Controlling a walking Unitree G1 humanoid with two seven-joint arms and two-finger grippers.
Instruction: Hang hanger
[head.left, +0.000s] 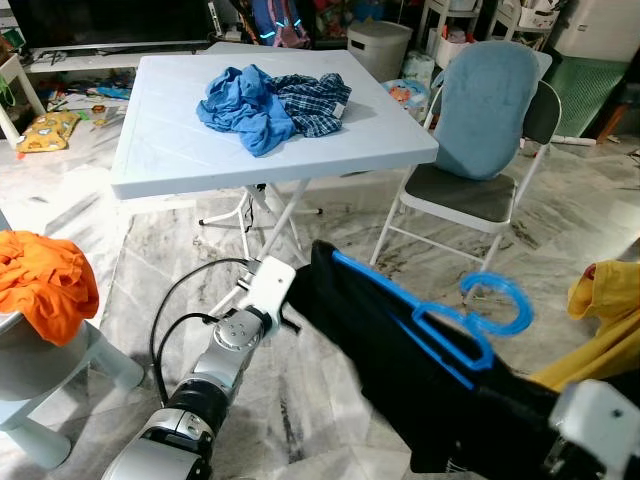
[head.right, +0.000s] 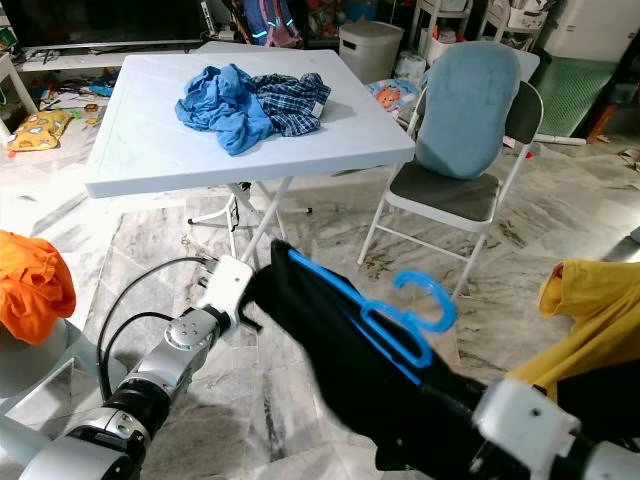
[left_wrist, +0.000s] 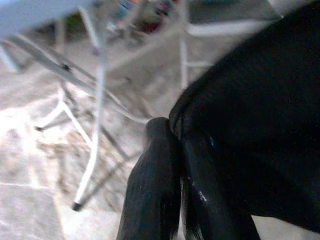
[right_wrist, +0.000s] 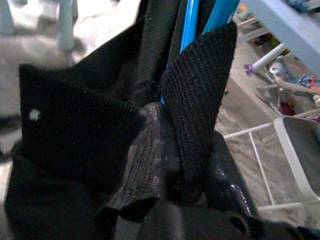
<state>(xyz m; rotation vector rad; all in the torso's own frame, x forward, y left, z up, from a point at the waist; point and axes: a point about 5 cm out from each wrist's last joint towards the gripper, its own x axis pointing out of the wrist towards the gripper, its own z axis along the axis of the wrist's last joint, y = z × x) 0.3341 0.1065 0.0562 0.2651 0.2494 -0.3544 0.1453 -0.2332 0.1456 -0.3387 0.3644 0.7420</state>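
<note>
A blue plastic hanger (head.left: 470, 322) sits inside a black garment (head.left: 400, 375), its hook sticking out and pointing up toward the chair. The garment is stretched low over the floor between my two arms. My left gripper (left_wrist: 180, 165) is shut on the garment's left edge, just past the white wrist (head.left: 268, 285). My right gripper (right_wrist: 182, 165) is shut on a fold of black fabric at the other end, with the hanger's blue bar (right_wrist: 190, 30) running right behind it. The right wrist (head.left: 595, 415) shows at the lower right.
A white folding table (head.left: 170, 140) ahead carries a blue shirt (head.left: 243, 103) and a plaid cloth (head.left: 315, 102). To its right stands a folding chair (head.left: 470, 195) with a light blue cover. An orange cloth (head.left: 40, 282) lies on a stool at left, a yellow garment (head.left: 610, 320) at right.
</note>
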